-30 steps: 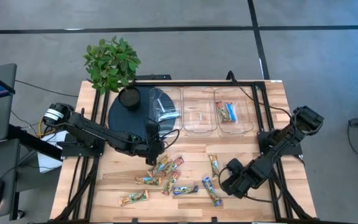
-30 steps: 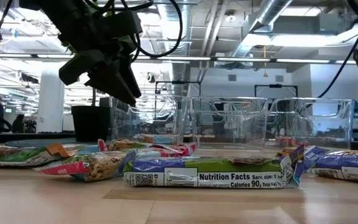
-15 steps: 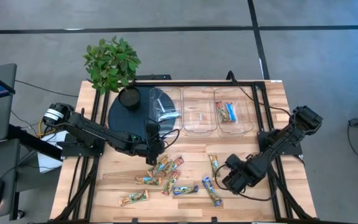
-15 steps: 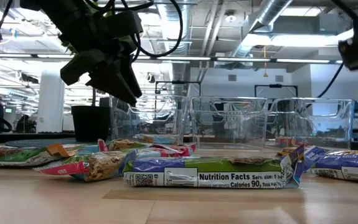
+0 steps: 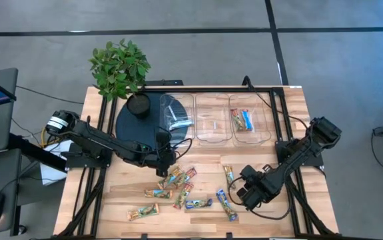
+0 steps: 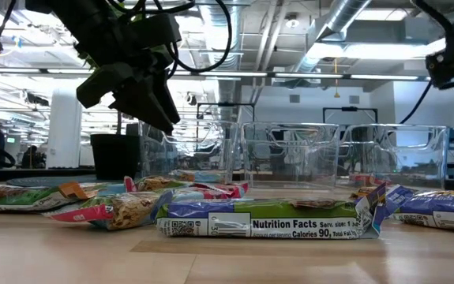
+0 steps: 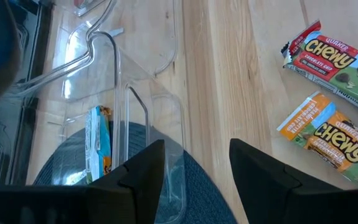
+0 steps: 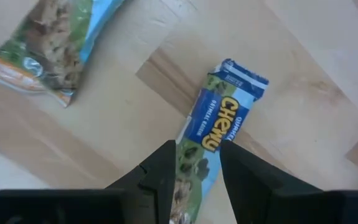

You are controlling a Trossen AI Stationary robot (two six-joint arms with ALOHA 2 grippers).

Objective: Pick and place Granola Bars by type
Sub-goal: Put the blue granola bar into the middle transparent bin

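Note:
Several granola bars lie flat on the wooden table: a cluster [image 5: 175,183] near the middle, a green-tan one [image 5: 229,177], and blue ones [image 5: 227,205] to the right. My left gripper [image 5: 163,157] hangs open above the table, between the cluster and the left clear bin [image 5: 176,117]; its wrist view shows a red bar [image 7: 329,62] and an orange bar [image 7: 328,138]. My right gripper [image 5: 242,193] is slightly open and hovers low over a blue bar [image 8: 221,124], whose length runs between the fingers in its wrist view. It touches nothing.
Three clear bins stand in a row at the far side. The left one sits partly on a dark round mat [image 5: 128,127] and holds a bar [image 7: 98,140]; the right bin [image 5: 248,120] holds several. A black pot [image 5: 138,105] with a plant stands beside them at the far left.
My right gripper has moved a little toward the bins and stayed low and slightly open. The bars have not moved.

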